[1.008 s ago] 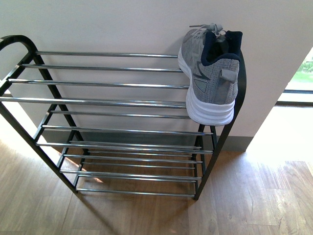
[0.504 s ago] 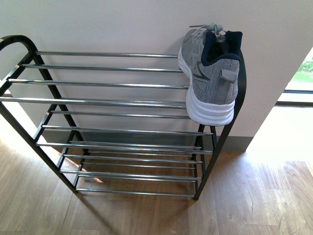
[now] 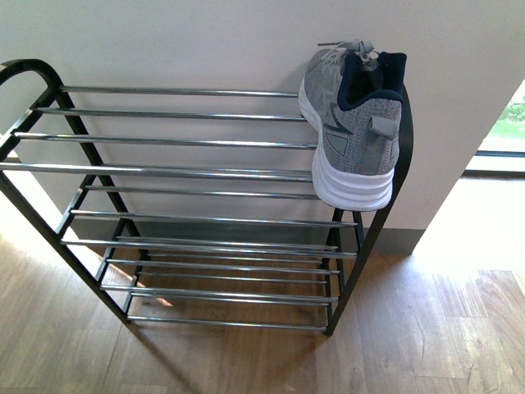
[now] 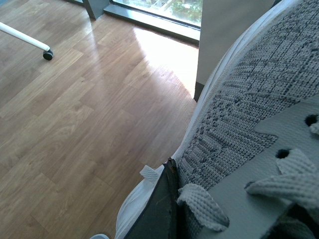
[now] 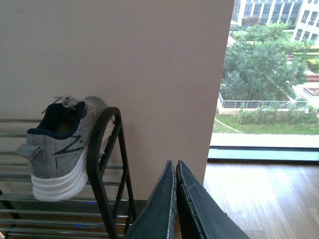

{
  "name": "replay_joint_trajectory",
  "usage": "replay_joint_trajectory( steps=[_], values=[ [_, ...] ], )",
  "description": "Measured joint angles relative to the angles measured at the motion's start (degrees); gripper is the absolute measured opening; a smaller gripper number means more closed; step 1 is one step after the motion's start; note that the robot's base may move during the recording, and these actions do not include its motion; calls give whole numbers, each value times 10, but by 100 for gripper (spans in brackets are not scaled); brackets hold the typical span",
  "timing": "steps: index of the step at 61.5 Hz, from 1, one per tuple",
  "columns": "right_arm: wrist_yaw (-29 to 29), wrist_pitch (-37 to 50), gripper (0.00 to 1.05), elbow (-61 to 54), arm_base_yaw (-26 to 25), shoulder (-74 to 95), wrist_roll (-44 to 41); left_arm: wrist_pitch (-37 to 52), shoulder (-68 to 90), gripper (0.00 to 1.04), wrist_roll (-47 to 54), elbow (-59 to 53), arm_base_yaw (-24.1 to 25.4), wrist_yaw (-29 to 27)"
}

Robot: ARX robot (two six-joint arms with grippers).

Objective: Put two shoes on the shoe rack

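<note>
No words, numbers, brand names or signs can be read anywhere in view. The racked shoe (image 5: pixel 56 149), ahead of the right pincer (image 5: pixel 175 164) and well apart from it, has a thin dark zigzag mark on its grey side and a small triangular outline nearer the heel. Only the zigzag forms a legible letter, an N. The near shoe (image 4: pixel 239 114), right up against the left pincer (image 4: pixel 170 189), shows only plain grey knit, lace holes and laces.
</note>
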Motion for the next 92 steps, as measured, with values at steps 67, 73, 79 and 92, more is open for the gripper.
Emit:
replay_joint_trajectory(
  steps=[67, 73, 79, 92],
  values=[
    [1, -30, 96, 0, 0, -46, -1, 352, 379, 2, -146, 164, -107, -10],
    [1, -30, 96, 0, 0, -46, -1, 334, 500, 2, -187, 268, -133, 33],
    [1, -30, 96, 0, 0, -46, -1, 288, 600, 2, -223, 357, -154, 59],
    [1, -30, 96, 0, 0, -46, -1, 150, 775, 2, -230, 563, -191, 87]
  ],
)
